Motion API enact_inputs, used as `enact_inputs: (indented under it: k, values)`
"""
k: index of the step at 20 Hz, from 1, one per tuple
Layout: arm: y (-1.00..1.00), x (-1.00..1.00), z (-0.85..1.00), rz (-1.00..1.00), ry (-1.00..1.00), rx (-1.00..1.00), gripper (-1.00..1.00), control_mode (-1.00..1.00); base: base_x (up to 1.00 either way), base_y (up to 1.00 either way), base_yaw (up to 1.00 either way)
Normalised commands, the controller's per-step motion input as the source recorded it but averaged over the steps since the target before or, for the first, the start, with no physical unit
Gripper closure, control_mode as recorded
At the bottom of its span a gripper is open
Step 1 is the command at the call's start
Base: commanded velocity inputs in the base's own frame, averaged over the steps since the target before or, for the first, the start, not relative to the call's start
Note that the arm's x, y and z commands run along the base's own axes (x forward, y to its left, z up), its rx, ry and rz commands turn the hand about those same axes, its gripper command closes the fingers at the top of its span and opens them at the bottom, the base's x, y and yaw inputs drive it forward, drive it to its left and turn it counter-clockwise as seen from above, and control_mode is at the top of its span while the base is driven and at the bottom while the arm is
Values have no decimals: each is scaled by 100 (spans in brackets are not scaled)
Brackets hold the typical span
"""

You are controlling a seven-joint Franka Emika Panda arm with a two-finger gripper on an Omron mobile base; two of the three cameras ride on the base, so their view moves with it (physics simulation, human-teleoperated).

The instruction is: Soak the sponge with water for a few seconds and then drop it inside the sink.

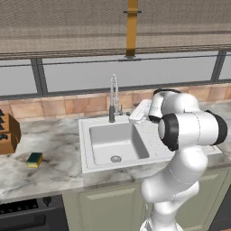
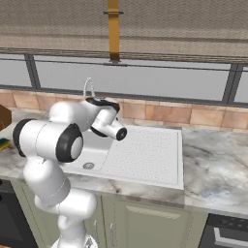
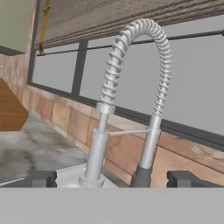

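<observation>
At the far left of the left base view, around nine o'clock, I see the brown wooden knife block (image 1: 8,133) standing on the grey-veined marble countertop (image 1: 54,149). Just beside it, toward five o'clock of the block, lies the small rectangular sponge (image 1: 34,159), yellow body with a dark green scouring face up, flat on the marble and well apart from the basin. Moving right, the light grey rectangular sink (image 1: 118,143) sits near the centre, its round metal drain (image 1: 116,159) toward six o'clock of the basin floor, and its dotted drainboard (image 2: 145,155) joins it on the right side. At twelve o'clock of the basin rises the tall chrome spring-coil faucet (image 1: 113,100), arched over at the top; I cannot make out any stream under it. In the hand view the same faucet (image 3: 131,105) stands straight ahead, close in front of my gripper (image 3: 113,179), whose two dark fingertips (image 3: 41,178) sit far apart at the bottom edge, spread wide with nothing between them. The gripper points at the faucet, above the back rim of the sink. Further right, the white arm (image 1: 185,135) rises from four o'clock, its elbow bent over the drainboard. Behind all this runs a band of tan tiles (image 1: 67,106) under a grey window (image 1: 126,74).
</observation>
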Motion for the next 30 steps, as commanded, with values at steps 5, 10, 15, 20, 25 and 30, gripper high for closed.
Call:
enact_inputs:
  k: [5,10,15,20,25,30]
  values:
    - [0,33,-4,-2,0,0,-100,-100,0,0,0]
    - [0,32,-9,-2,0,0,-100,-100,0,0,0]
    - [0,29,-13,-2,0,0,-100,-100,0,0,0]
    - [0,21,-18,-1,0,0,-100,-100,0,0,0]
    - [0,15,-21,0,0,0,-100,-100,0,0,0]
    - [0,16,-15,0,0,1,-100,-100,0,0,0]
